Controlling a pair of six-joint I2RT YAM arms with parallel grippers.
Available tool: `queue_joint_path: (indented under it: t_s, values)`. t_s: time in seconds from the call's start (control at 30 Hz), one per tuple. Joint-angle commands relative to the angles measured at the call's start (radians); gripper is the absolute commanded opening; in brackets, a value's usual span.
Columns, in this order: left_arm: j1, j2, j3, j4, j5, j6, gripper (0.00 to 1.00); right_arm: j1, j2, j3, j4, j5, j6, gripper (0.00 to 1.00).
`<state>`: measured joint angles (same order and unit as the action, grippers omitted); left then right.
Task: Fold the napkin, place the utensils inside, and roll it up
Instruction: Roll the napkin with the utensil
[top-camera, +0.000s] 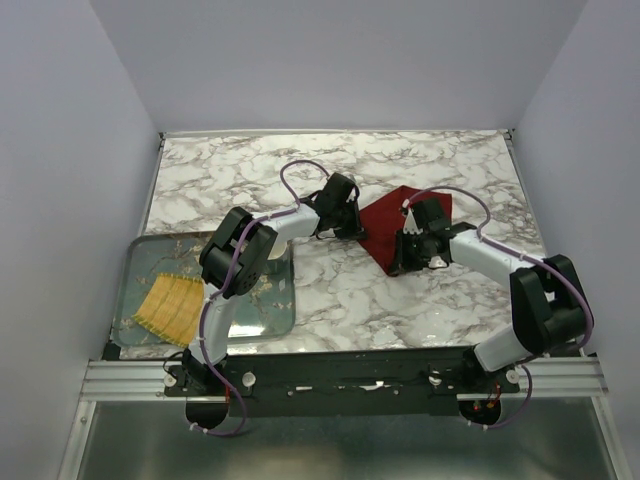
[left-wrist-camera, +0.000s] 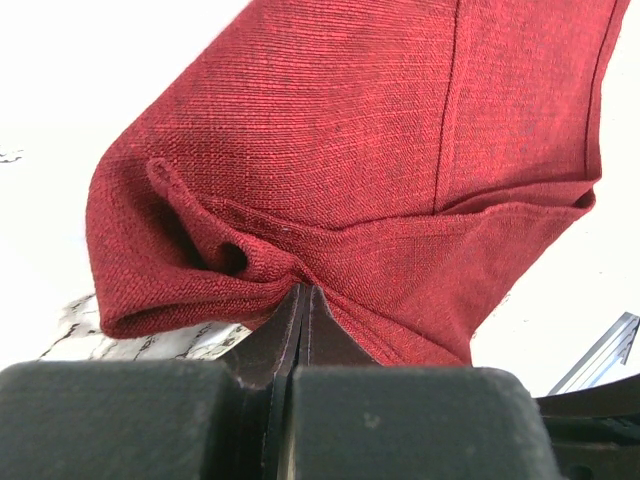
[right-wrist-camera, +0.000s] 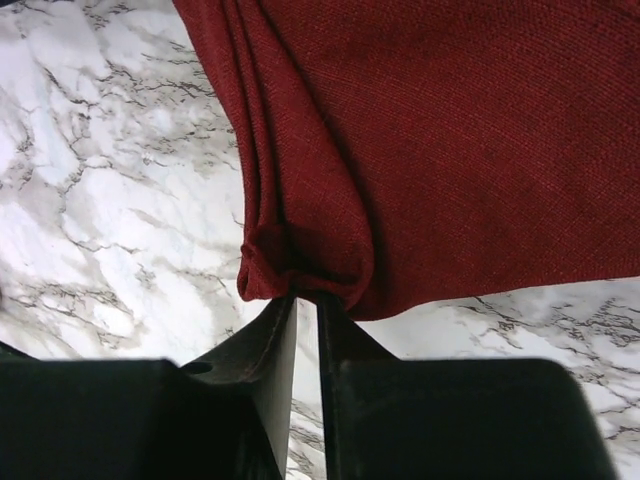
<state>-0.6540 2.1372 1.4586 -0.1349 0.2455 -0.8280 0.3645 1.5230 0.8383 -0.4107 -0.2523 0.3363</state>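
Note:
The dark red napkin (top-camera: 387, 222) lies bunched on the marble table between the two arms. My left gripper (top-camera: 352, 228) is shut on its left edge; in the left wrist view the closed fingertips (left-wrist-camera: 303, 292) pinch a gathered fold of the napkin (left-wrist-camera: 400, 150). My right gripper (top-camera: 399, 261) is at the napkin's near corner; in the right wrist view its jaws (right-wrist-camera: 306, 298) stand almost together, nipping a crumpled corner of the napkin (right-wrist-camera: 450, 150). No utensils show in any view.
A glass tray (top-camera: 215, 343) sits at the near left and holds a yellow woven mat (top-camera: 170, 305). The marble table (top-camera: 340, 300) runs between white walls, with a metal rail along the near edge.

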Motion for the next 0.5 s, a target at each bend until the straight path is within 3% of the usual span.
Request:
queue_joint_path:
  t_s: [0.0,0.23,0.4,0.47]
  values:
    - [0.004,0.026,-0.017,-0.048,-0.012,0.02,0.01,-0.001,-0.056,0.03,0.003,0.051,-0.066,0.27]
    - [0.002,0.021,-0.017,-0.045,-0.012,0.013,0.01,0.151,-0.123,0.117,-0.158,0.223,-0.106,0.51]
    - [0.001,0.027,-0.02,-0.042,-0.011,0.012,0.01,0.171,-0.077,0.163,-0.143,0.315,-0.138,0.73]
    - [0.002,0.03,-0.023,-0.039,-0.009,0.01,0.01,0.171,-0.006,0.186,-0.109,0.321,-0.151,0.77]
